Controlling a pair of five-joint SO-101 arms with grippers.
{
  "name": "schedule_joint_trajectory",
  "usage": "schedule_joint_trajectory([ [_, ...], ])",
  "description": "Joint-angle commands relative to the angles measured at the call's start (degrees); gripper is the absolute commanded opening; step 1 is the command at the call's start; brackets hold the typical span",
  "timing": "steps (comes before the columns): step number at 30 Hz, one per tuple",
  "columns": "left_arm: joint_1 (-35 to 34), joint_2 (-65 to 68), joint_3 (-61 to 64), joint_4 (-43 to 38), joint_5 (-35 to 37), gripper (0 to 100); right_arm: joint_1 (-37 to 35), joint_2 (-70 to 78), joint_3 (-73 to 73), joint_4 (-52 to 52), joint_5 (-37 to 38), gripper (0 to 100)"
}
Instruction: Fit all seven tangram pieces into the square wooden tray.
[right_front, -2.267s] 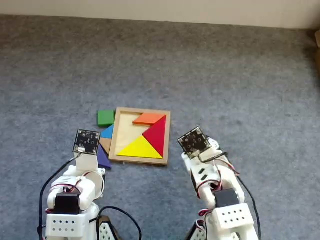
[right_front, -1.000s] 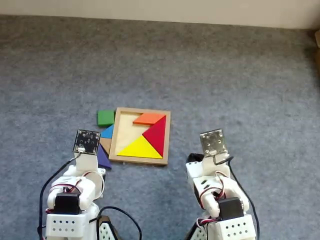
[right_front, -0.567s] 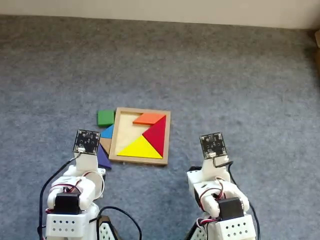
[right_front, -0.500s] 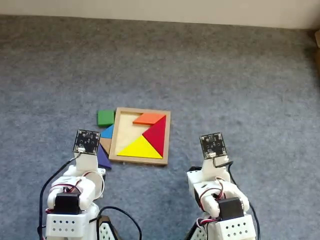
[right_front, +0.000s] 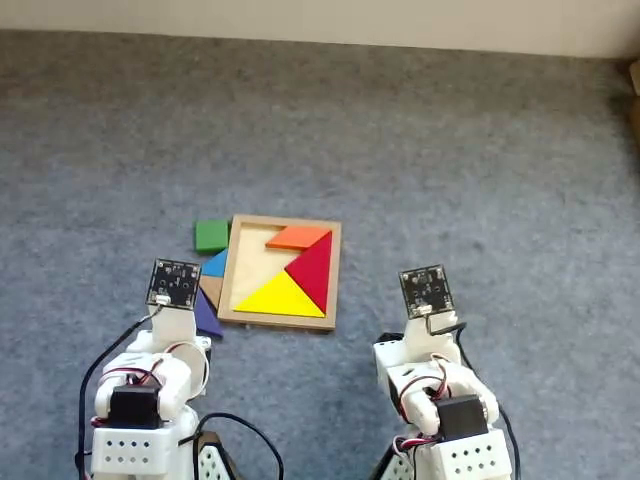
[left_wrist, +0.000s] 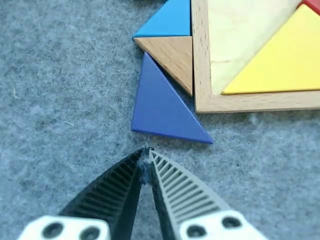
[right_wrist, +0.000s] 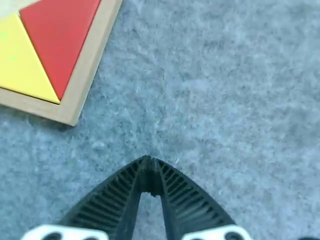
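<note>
The left pincer (left_wrist: 146, 152) hangs low over the grey table (right_front: 450, 150), its two jaws pressed together and holding nothing. The dark blue triangle (left_wrist: 162, 112) lies flat just in front of its tips, not touching them. Beyond this piece lie the wood-coloured triangle (left_wrist: 172, 57) and the light blue triangle (left_wrist: 167, 20), both against the outer rim of the tray (left_wrist: 250, 102). The green square (right_front: 211, 235) sits farther ahead, near the tray's far corner. Inside the tray I see the yellow triangle (right_front: 280, 297), the red triangle (right_front: 312, 268) and the orange piece (right_front: 298, 237), so four pieces are not yet placed. The right pincer (right_wrist: 148, 162) is also pressed together and empty, with the tray's near corner ahead of it toward the other arm. I think the danger is in the pick: the blue piece is thin and flat, so the jaws may slide over it or push it against its neighbour. They could also knock the tray and shift the pieces already seated.
</note>
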Motion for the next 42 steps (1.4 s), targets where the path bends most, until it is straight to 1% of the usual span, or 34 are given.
schedule_joint_trajectory([
  [1, -0.92, -1.45, -3.91, 0.44, -0.53, 1, -0.22, -0.92, 8.48, 0.40, -0.53, 0.6],
  [8, -12.35, -1.45, -11.12, 0.00, -0.53, 1, -0.22, -0.92, 8.48, 0.40, -0.53, 0.6],
  [13, -14.20, -1.45, -14.02, -5.01, -1.49, 1, -0.22, -0.92, 8.48, 0.40, -0.53, 0.6],
  [15, -14.20, -1.45, -14.81, -5.80, -6.51, 1, -0.22, -0.92, 8.48, 0.40, -0.62, 0.6],
  [19, -14.29, -1.45, -15.60, -5.98, -20.40, 1, -0.22, -0.92, 8.48, 0.40, -0.62, 0.6],
  [20, -14.29, -1.45, -15.60, -6.15, -22.24, 1, -0.22, -0.92, 8.48, 0.40, -0.62, 0.6],
  [26, -14.20, -0.84, -18.24, -6.86, -22.59, 1, -0.22, -0.92, 8.48, 0.40, -0.62, 0.6],
  [31, -13.93, 2.15, -18.86, -4.57, -22.86, 1, -0.22, -0.92, 8.48, 0.40, -0.62, 0.6],
  [34, -13.85, 8.22, -19.65, -5.19, -22.95, 1, -0.22, -0.92, 8.48, 0.40, -0.62, 0.6],
  [38, -13.85, 19.30, -25.36, -5.27, -22.95, 1, -0.22, -0.92, 8.48, 0.40, -0.62, 0.6],
  [40, -13.85, 25.27, -28.26, -5.27, -22.95, 4, -0.22, -0.92, 8.48, 0.40, -0.62, 0.6],
  [42, -13.85, 31.16, -30.29, -5.27, -22.77, 10, -0.22, -0.92, 8.48, 0.40, -0.62, 0.6],
])
